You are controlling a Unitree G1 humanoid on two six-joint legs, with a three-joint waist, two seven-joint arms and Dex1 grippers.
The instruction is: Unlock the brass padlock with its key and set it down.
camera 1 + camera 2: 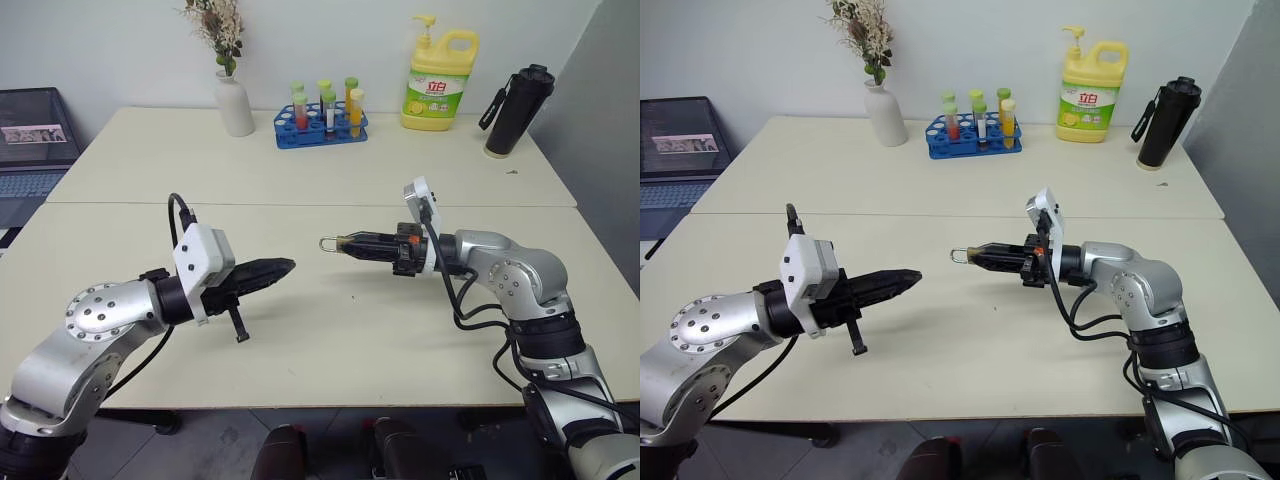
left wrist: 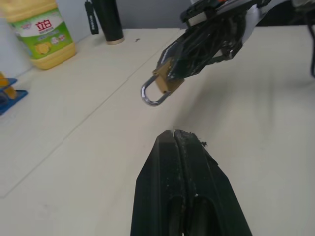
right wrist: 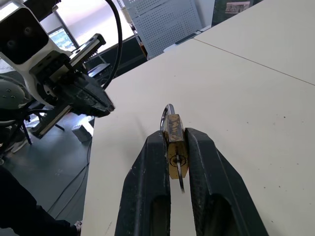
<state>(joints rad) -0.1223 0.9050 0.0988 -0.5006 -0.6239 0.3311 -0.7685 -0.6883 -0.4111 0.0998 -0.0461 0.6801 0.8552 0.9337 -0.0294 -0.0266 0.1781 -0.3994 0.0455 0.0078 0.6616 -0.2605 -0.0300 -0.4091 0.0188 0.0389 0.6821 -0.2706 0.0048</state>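
right pincer clamped on brass padlock

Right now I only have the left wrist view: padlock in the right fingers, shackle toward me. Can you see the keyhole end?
Observer: Yes, in the right wrist view. The right gripper clamps the brass padlock with the keyhole end facing that camera. A thin silvery piece, likely the key, sticks out of it.
Operator: Is the padlock off the table?
Observer: Yes. In the head view it is held level in the air above the table.
Operator: Any contact with the left side?
Observer: None. The left gripper is shut and points at the shackle, with a clear gap between them.
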